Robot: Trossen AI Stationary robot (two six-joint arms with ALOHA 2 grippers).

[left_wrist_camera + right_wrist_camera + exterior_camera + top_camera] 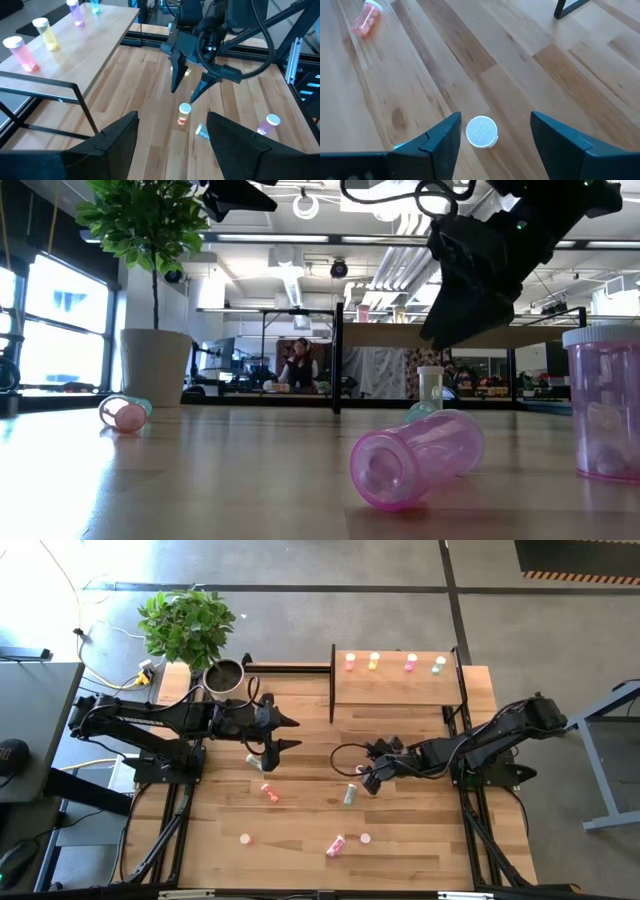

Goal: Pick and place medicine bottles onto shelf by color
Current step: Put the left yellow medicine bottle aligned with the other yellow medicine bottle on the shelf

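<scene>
Four small pastel medicine bottles (393, 662) stand in a row on the raised light-wood shelf (395, 690); we see others scattered on the striped wooden table (300, 820), one pink bottle (335, 845) lying down. Potted green plant (190, 630) sits at the table's far left corner. Right tool (368, 778), fingers apart, hovers over a white-capped upright bottle (481, 132). Left tool (290, 732), fingers apart, holds nothing.

Four medicine bottles stand upright in a row on the shelf (400, 690): a pink bottle (350, 662), a yellow bottle (374, 660), a magenta bottle (411, 662) and a pale green bottle (439, 665). Down on the table (300, 850), an orange-red bottle (269, 792) lies on its side, a green bottle (349, 795) lies nearby, a fallen pink bottle (336, 845) lies nearer the front edge, and three small ones (245, 838) (365, 837) stand upright.
</scene>
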